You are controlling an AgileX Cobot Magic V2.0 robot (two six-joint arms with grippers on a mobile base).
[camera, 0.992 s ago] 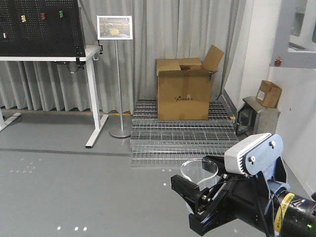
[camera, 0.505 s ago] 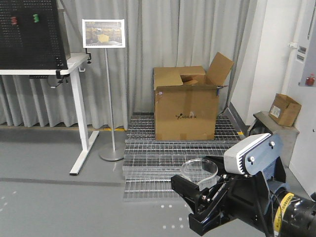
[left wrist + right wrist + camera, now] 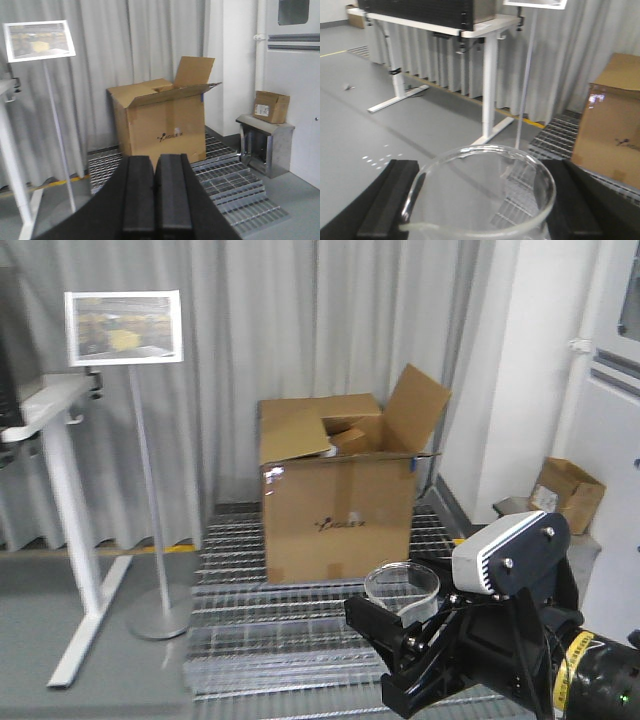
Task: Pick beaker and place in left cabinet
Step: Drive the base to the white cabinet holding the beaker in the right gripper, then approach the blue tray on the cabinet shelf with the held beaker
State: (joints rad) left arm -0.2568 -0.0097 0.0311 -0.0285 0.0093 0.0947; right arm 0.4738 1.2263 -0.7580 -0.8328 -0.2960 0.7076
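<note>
Beaker [image 3: 402,583] is standing upright, rim up, in the right gripper [image 3: 405,625]. It is being carried in the air above the grey floor [image 3: 90,640], with no surface under it. In the right wrist view the beaker [image 3: 481,197] is filling the lower frame, and a black pad [image 3: 387,200] is pressing against its glass wall on each side, so the right gripper is clamped on the beaker.

Left gripper [image 3: 155,195]: its two pads are lying flat against each other with no gap, and nothing is between them.

Beyond the beaker, an open cardboard box [image 3: 335,525] is resting on metal grating [image 3: 260,640], flaps up. A sign stand [image 3: 123,327] is standing left of the box, beside the white worktop [image 3: 40,400]. A pale curtain [image 3: 280,330] is hanging behind. A small carton [image 3: 271,106] is sitting on a steel housing [image 3: 262,145] to the right.
</note>
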